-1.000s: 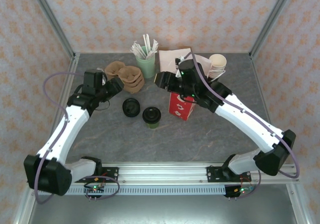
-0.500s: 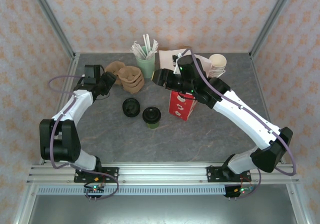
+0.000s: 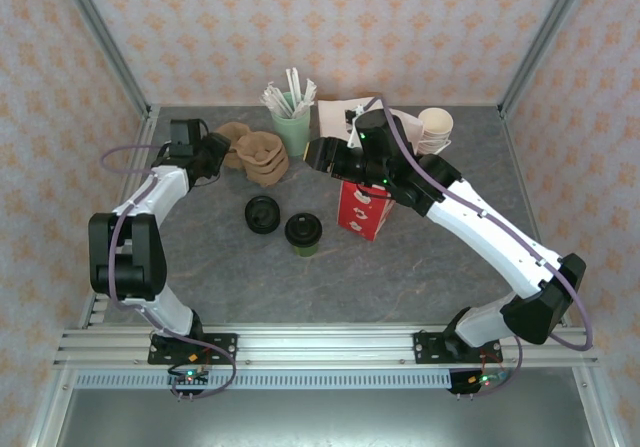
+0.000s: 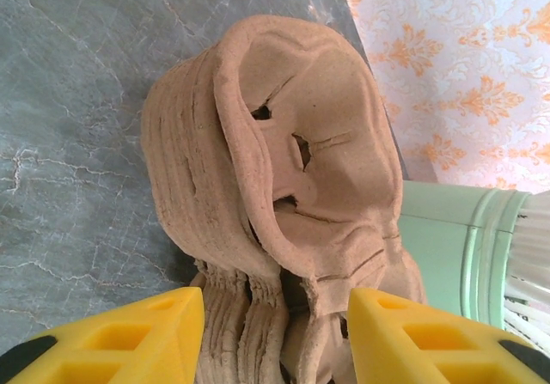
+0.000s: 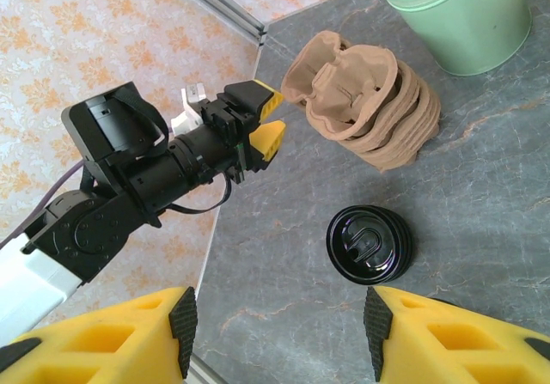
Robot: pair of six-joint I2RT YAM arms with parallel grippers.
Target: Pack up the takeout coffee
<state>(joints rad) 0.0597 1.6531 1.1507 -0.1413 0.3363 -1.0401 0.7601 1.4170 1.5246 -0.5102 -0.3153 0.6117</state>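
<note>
The takeout coffee (image 3: 303,234), a short greenish cup with a black lid, stands upright mid-table, just left of the red bag (image 3: 362,210). My right gripper (image 3: 316,155) hovers behind the cup and bag, away from both. In the right wrist view that gripper (image 5: 279,324) is open, with bare table between its fingers. My left gripper (image 3: 221,148) is at the back left, open. Its yellow fingers (image 4: 163,324) stand on either side of a stack of brown pulp cup carriers (image 4: 284,186).
A stack of flat black lids (image 3: 262,214) (image 5: 369,244) lies left of the coffee. More brown carriers (image 3: 263,157), a green cup of straws (image 3: 292,127) and cream stacked cups (image 3: 435,127) line the back. The left arm's gripper (image 5: 258,122) is near the carriers (image 5: 365,100).
The left arm has folded back toward the left wall, bringing its gripper up to the brown carriers. The right gripper shifted slightly back and then held still.
</note>
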